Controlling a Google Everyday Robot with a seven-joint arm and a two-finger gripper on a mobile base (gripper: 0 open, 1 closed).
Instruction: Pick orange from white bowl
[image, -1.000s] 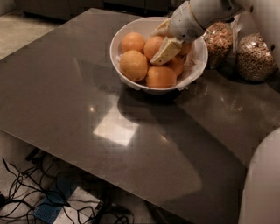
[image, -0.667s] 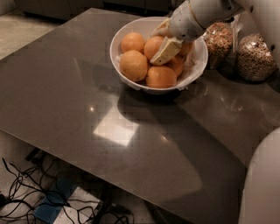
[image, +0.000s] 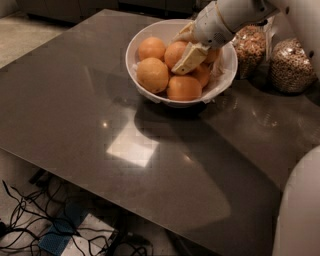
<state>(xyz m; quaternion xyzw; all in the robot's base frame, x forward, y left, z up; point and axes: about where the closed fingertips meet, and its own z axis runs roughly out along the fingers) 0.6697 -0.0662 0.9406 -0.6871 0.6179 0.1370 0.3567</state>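
Note:
The white bowl (image: 220, 82) stands at the far side of the dark table and holds several oranges. My gripper (image: 181, 54) reaches down into it from the upper right, on a white arm (image: 227, 17). It sits against the orange (image: 171, 53) in the middle of the bowl, partly covering that fruit. Other oranges lie at the back left (image: 151, 47), the front left (image: 152, 75) and the front (image: 184, 87). Two more are partly hidden under the gripper at the right (image: 202, 75).
Two clear bags of grain or nuts (image: 250, 45) (image: 290, 65) stand right behind the bowl at the right. The dark glossy table (image: 100, 125) stretches toward me. Cables and a blue item (image: 60, 235) lie on the floor below its near edge. A white robot part (image: 300, 210) fills the lower right corner.
The gripper has stayed in place inside the bowl, and as much of the middle orange shows as before. The bowl and the other oranges have not moved.

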